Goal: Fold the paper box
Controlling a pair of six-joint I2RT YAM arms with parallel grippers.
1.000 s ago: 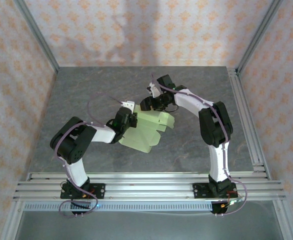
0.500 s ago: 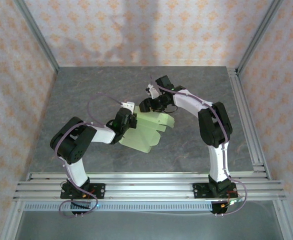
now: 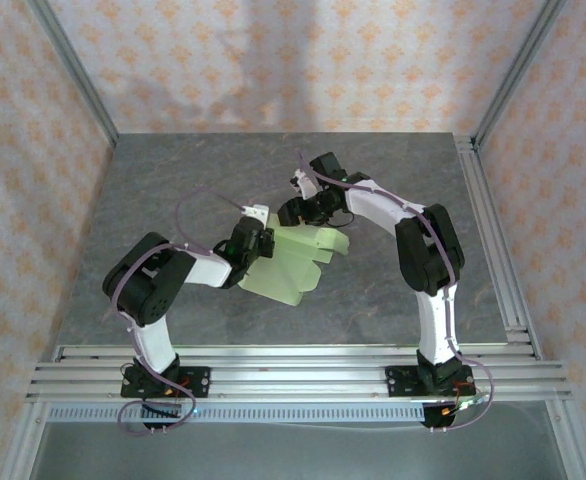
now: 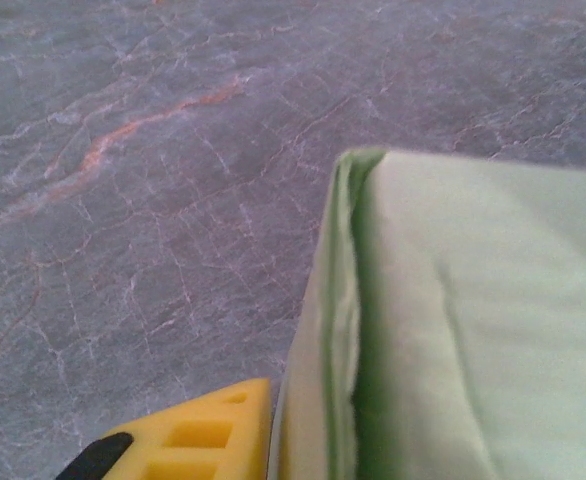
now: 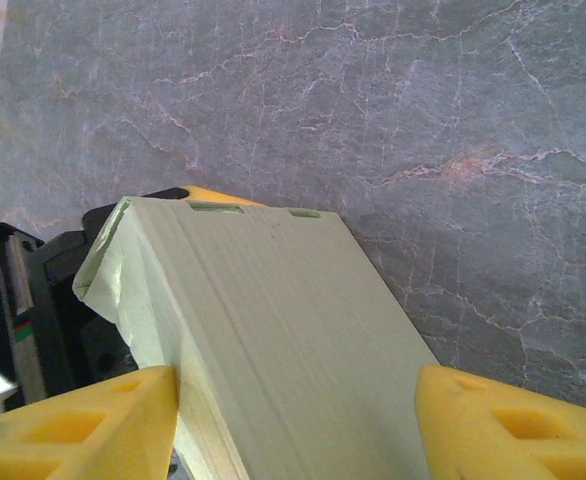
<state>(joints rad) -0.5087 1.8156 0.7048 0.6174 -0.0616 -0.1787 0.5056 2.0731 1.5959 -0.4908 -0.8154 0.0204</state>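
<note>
The paper box is pale green card, partly folded, lying mid-table with flaps spread toward the front. My left gripper holds its left edge. In the left wrist view one yellow finger presses against the stacked card layers of the paper box, and the other finger is hidden behind the card. My right gripper reaches over the box's far end. In the right wrist view its two yellow fingers straddle a raised panel of the paper box, touching both side edges.
Grey marbled table lies open around the box. Aluminium rails run along the near edge, more rails line the right side, and patterned walls enclose the back and sides.
Almost nothing has changed. The right arm's wrist has edged slightly to the left, and the box and left arm stay put.
</note>
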